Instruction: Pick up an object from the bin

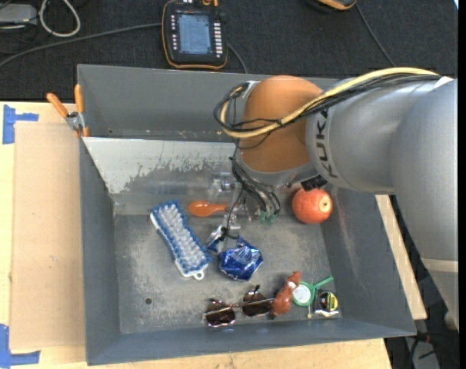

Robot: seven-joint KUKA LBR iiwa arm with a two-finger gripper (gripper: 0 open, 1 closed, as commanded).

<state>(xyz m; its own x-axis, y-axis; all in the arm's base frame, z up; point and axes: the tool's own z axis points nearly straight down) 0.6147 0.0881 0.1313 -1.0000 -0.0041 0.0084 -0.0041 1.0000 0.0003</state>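
A: Position of the hand (pixel 228 235) of the grey arm (pixel 387 137)?

B: Low in the middle of the frame, under the round orange cover (pixel 275 125) of the wrist, close above the floor of the grey metal bin (pixel 133 283).

A: Open or closed? Holding something?

B: Cannot tell, neither the opening nor any hold. Too dark and too thin at that place to judge.

A: Nearest to it?

B: A crumpled shiny blue foil packet (pixel 241 261), just below the hand in the frame, near the centre of the bin floor. Touching or only very close, impossible to say. Right beside the tip, on its left, also a small blue and white bit (pixel 217 241).

A: And further to the left?

B: A long blue brush with white bristles (pixel 178 239), lying diagonally, just left of the hand. Above it, toward the back wall, a small orange spoon-like piece (pixel 204 207).

A: On the right side?

B: A round red apple (pixel 312 205), near the right wall, to the upper right of the hand and apart from it. Between the two, a small green piece (pixel 267 216), too small to name.

A: Along the lower edge?

B: A row at the front wall: brown-tinted sunglasses (pixel 234 310), then a red-brown toy figure (pixel 284 302), a green and white round piece (pixel 302 294), and a small yellow and black item (pixel 327 304). All well apart from the hand.
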